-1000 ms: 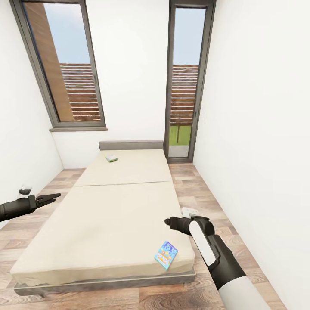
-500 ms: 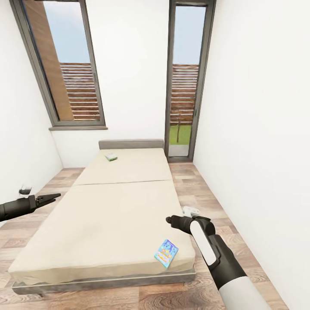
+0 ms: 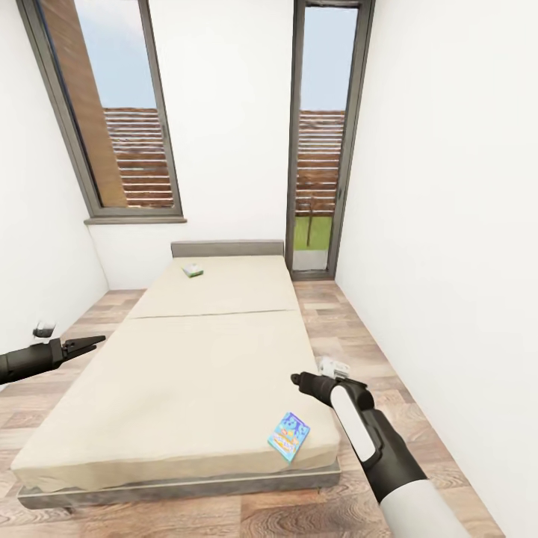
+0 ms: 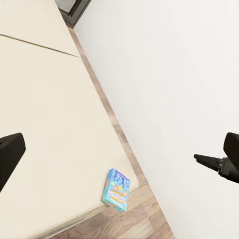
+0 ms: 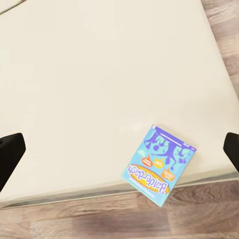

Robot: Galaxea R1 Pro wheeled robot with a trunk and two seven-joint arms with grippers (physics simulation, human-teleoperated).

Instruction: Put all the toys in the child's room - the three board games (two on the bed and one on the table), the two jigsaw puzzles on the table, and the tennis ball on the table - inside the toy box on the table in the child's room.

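Note:
A blue board game (image 3: pixel 288 437) (image 4: pixel 116 189) (image 5: pixel 159 165) lies flat on the near right corner of the beige bed (image 3: pixel 202 359), close to the mattress edge. A second, green-edged board game (image 3: pixel 193 271) rests far off near the grey headboard. My right gripper (image 3: pixel 297 379) hovers above the bed's right edge, a little beyond the blue box; its fingers (image 5: pixel 10 152) stand wide apart with nothing between them. Out over the floor to the left of the bed, my left gripper (image 3: pixel 96 342) is open too, its fingers (image 4: pixel 10 154) spread. The table, toy box, puzzles and ball are out of view.
White walls close in on both sides. A narrow strip of wood floor (image 3: pixel 351 336) runs between the bed and the right wall. A tall window (image 3: pixel 119 112) and a glass door (image 3: pixel 321 149) stand behind the headboard (image 3: pixel 228 249).
The whole view has shifted slightly, with the bed a touch nearer, so the camera moved. Both grippers keep their pose and stay open.

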